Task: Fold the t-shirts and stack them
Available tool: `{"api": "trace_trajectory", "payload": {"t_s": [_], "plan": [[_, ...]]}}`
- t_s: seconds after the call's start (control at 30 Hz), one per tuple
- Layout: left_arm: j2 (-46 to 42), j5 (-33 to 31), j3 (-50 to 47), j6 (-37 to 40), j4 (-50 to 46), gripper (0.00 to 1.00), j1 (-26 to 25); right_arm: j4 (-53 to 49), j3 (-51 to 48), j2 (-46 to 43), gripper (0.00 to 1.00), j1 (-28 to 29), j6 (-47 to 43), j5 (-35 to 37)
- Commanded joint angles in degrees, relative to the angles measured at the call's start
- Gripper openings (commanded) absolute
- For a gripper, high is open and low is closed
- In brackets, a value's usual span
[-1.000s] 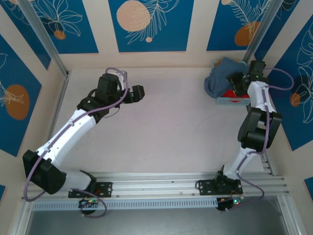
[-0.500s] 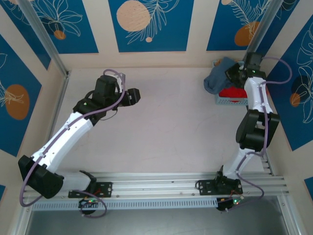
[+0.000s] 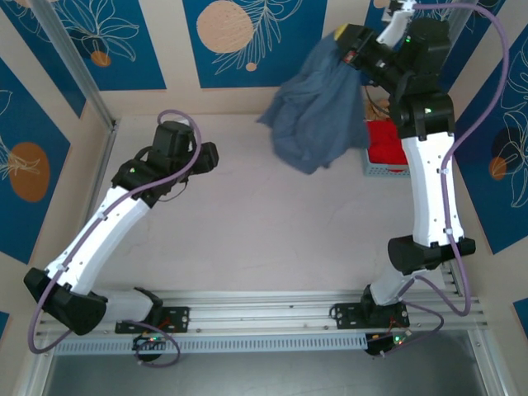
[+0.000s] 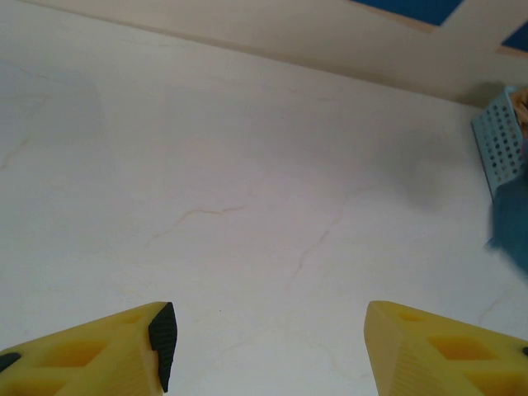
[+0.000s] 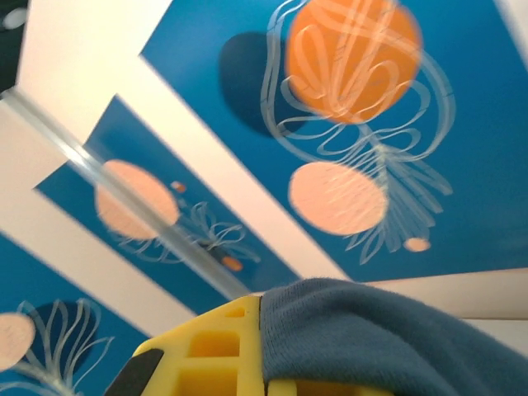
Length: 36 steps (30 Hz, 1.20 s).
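Observation:
A slate-blue t-shirt (image 3: 318, 111) hangs in the air at the back right, above the table. My right gripper (image 3: 351, 43) is shut on its upper edge, raised high near the back wall. In the right wrist view the blue cloth (image 5: 371, 338) drapes over the yellow fingers (image 5: 210, 351). A red t-shirt (image 3: 386, 152) lies in the light-blue basket (image 3: 386, 171) below it. My left gripper (image 3: 209, 156) hovers well above the bare table at the back left, and its yellow fingers (image 4: 124, 351) stand open with nothing between them.
The light-blue mesh basket stands at the table's back right corner, and its corner (image 4: 502, 140) shows in the left wrist view. Patterned blue walls (image 3: 247, 41) enclose the table at the back and sides. The arm bases sit on a rail (image 3: 272, 313) at the near edge.
My right gripper shut on the blue t-shirt at the basket and lifted it high, so the shirt now hangs open. My left arm drew back to the left and its fingers narrowed a little.

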Motion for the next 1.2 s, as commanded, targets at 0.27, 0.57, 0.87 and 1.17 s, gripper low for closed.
{"api": "trace_trajectory", "payload": {"t_s": [0.27, 0.57, 0.87, 1.17], "plan": [[-4.6, -3.3, 2.0, -5.7, -9.0, 0.69, 0.7, -5.8, -10.2, 3.0, 0.0, 10.4, 3.8, 0.8], [-5.2, 3.9, -6.4, -14.9, -12.1, 0.7, 1.1, -15.1, -44.4, -1.0, 0.0, 19.2, 13.2, 3.4], [-1.8, 16.4, -25.2, -30.7, 1.5, 0.82, 1.2, -22.7, -62.6, -12.8, 0.0, 11.3, 10.9, 12.5], [17.5, 23.6, -22.9, -30.1, 15.6, 0.89, 1.6, -20.3, -71.6, -16.4, 0.0, 4.4, 11.3, 6.1]]}}
